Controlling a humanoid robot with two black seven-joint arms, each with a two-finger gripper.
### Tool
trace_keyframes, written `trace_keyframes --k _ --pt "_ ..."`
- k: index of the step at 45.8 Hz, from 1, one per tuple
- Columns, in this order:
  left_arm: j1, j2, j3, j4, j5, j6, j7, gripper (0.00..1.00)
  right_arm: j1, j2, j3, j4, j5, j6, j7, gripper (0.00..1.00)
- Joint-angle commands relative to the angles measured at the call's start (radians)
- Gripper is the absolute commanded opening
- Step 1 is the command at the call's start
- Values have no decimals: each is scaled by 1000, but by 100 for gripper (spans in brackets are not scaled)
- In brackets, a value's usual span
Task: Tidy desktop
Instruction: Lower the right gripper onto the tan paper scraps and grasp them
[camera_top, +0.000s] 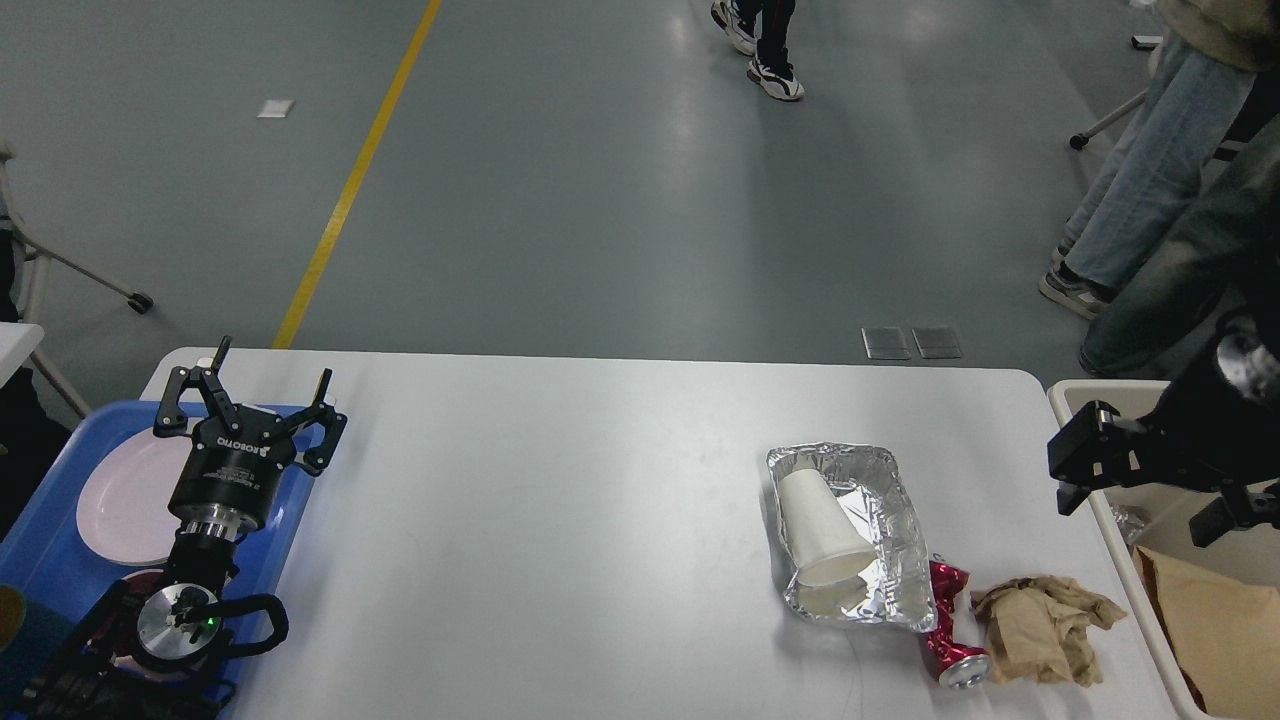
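Crinkled silver foil tray (875, 560) holding a toppled white paper cup (822, 530) lies near the smooth white rounded desktop's (560, 520) right front corner, touching a crushed red can (950, 635) beside crumpled brown paper (1040, 630). Left gripper (255, 395) is spread, empty, above the blue plastic tray (50, 560). The right gripper (1090, 470) is spread too.

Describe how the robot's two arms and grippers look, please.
Both arms are black. The left gripper has thin linked fingers, a cylindrical body with white ROBOTIQ lettering, a silver wrist ring below and a black cable loop. The right gripper looks blocky and dark, with a silver joint behind; its fingers are spread.
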Motion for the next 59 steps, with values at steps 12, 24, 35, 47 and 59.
trace_keyframes --k 12,24,35,47,59 --pt "0 0 0 0 0 0 0 97 -579 -7 236 -197 1 -272 0 100" --pt "-2 0 0 0 0 0 0 97 -883 -2 393 -412 12 -416 0 100" --pt "0 0 0 0 0 0 0 97 -929 21 400 -450 15 -456 0 100" --pt "0 0 0 0 0 0 0 96 -1028 52 491 -518 18 -536 1 99" --pt "0 0 0 0 0 0 0 97 -1050 81 497 -535 19 -565 1 40"
